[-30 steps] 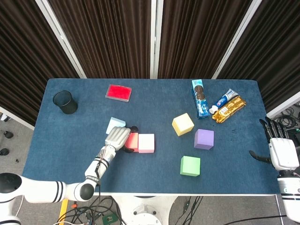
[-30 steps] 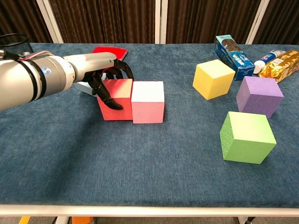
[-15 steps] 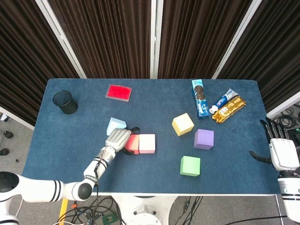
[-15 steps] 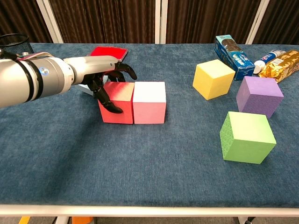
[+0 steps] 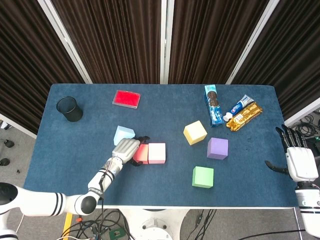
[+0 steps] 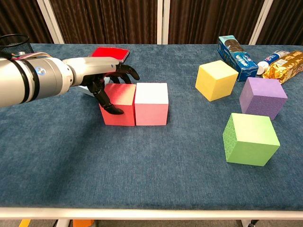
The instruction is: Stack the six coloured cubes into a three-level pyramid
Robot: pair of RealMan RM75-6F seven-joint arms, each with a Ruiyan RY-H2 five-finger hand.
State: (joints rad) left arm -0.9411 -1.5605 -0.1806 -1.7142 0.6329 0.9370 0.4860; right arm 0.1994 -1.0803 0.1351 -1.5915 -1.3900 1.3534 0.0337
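The left hand (image 6: 102,78) lies draped over the red cube (image 6: 118,103), its dark fingers (image 6: 124,71) spread across the cube's top and far side and the thumb down the near left face. It looks like a loose cupping contact rather than a firm grip, probably to nudge the red cube flush against the pink cube (image 6: 151,103); the two now touch side by side near the middle of the blue cloth-covered table (image 6: 142,170), which suits the start of a bottom row. Whether the hand is pressing or merely resting cannot be told.

The light blue cube (image 5: 124,135) sits just behind the left hand, mostly hidden in the chest view. The yellow cube (image 6: 217,80), the purple cube (image 6: 262,97) and the green cube (image 6: 250,138) stand apart from one another on the right side, none yet stacked. So the pyramid is judged to be at its first level, one more base cube wanting.

The right hand (image 5: 299,161) hangs off the table's right edge, fingers spread and empty, seemingly parked until the right-side cubes are needed.
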